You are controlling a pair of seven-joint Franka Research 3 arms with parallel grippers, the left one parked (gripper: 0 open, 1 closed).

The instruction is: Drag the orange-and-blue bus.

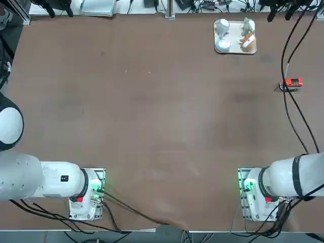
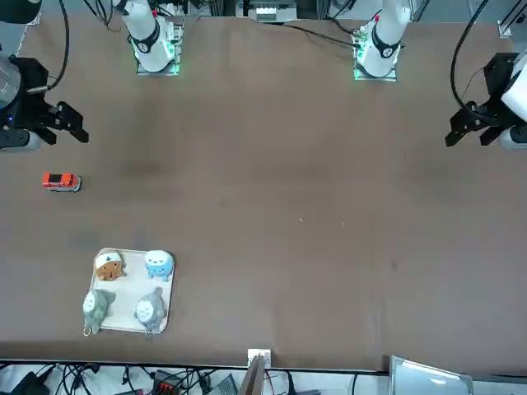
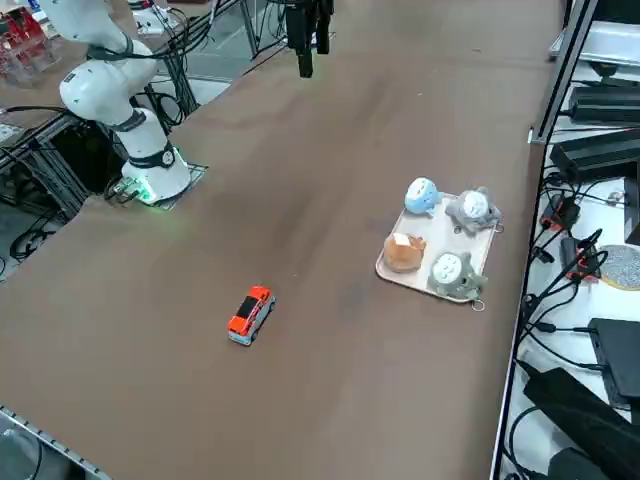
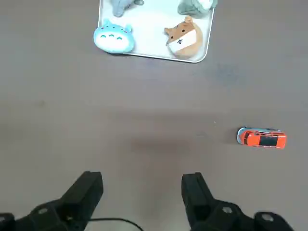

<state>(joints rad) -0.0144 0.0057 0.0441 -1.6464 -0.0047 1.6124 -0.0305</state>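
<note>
Small boxy toy bus (image 3: pixel 250 315), red-orange plastic body with a pale blue-grey end and underside, on its wheels on the bare brown desk (image 1: pixel 152 116), near the desk's right edge and well beyond the working arm's base. Alone there, nothing touching it, a black cable crossing just beside it in the overhead view. Open surface on every side, so room for a drag in nearly any direction except off the right edge.

Black two-finger right pincer (image 4: pixel 142 192) held high above the desk, fingers spread wide with nothing between them, pointed down at empty tabletop. Bus off to one side of the fingers in the wrist view (image 4: pixel 261 138), well apart from them; no contact yet. Probably an approach stance: spread to straddle or press the small body once lowered, raised to keep clear of the desk while travelling sideways.

Cream rectangular tray (image 3: pixel 395 275) farther along the right side toward the far edge, carrying four small plush figurines: a pale blue one (image 3: pixel 421 195), a grey one (image 3: pixel 470 208), a tan one (image 3: pixel 404 251) and a green-grey one (image 3: pixel 450 271). Well apart from the bus, so little risk of a knock unless the drag heads toward the far edge.

Task judged not begun; next need likely a sideways shift over the bus, then a descent.
</note>
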